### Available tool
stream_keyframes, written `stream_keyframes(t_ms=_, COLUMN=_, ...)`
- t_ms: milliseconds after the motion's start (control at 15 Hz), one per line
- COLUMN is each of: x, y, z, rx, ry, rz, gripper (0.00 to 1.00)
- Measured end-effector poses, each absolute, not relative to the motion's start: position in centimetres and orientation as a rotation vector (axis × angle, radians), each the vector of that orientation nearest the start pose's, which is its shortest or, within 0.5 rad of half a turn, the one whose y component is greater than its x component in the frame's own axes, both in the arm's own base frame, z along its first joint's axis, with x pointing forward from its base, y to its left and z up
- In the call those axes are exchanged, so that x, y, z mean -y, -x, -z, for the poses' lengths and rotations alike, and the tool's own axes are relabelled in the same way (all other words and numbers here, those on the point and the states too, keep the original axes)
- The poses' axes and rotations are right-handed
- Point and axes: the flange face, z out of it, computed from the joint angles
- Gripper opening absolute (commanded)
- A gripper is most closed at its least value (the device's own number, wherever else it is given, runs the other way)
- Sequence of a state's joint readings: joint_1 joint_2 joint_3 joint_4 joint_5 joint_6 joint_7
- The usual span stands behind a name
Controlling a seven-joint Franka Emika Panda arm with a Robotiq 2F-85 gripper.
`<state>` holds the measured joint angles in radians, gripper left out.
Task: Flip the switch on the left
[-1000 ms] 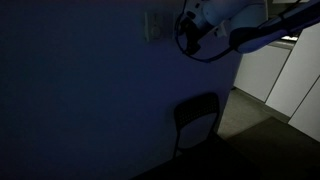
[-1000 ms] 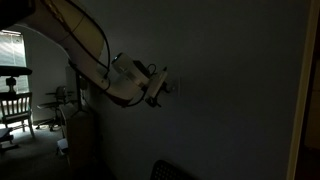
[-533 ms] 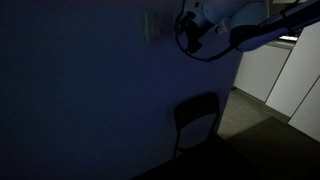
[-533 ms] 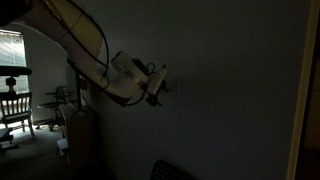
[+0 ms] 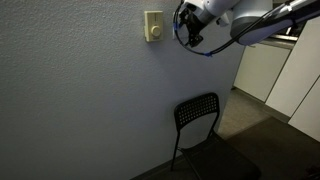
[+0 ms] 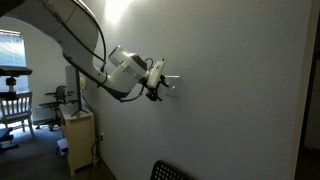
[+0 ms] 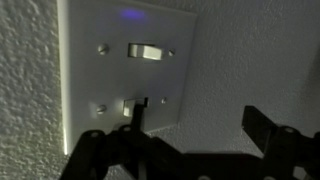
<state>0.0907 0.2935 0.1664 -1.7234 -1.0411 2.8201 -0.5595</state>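
Observation:
A cream two-toggle switch plate [image 5: 153, 26] is mounted on the textured white wall and also shows edge-on in an exterior view [image 6: 172, 85]. In the wrist view the plate [image 7: 110, 70] shows one toggle higher [image 7: 146, 50] and one lower [image 7: 133, 103]. My gripper [image 7: 200, 125] is open. One finger tip rests at the lower toggle and the other finger is over bare wall beside the plate. In both exterior views the gripper [image 5: 188, 24] [image 6: 160, 86] is right at the wall by the plate.
A black chair [image 5: 199, 118] stands against the wall below the arm. White cabinets [image 5: 290, 70] are at the far side. A low cabinet [image 6: 80, 135], a wooden chair [image 6: 12, 105] and a window lie behind the arm.
The room has gone from dark to brightly lit. The gripper has stayed at the switch plate, shifted only slightly.

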Motion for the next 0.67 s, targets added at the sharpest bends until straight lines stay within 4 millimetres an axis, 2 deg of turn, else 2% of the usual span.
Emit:
stream_keyframes(t_ms=467, x=-20.4, y=-65.0, z=-49.5, rx=-1.654, ry=-1.620, rz=-0.804, gripper=1.00)
stream_keyframes(t_ms=667, x=-20.6, y=-64.3, z=-50.4, rx=-1.620, ry=-1.686, rz=-0.821, gripper=1.00)
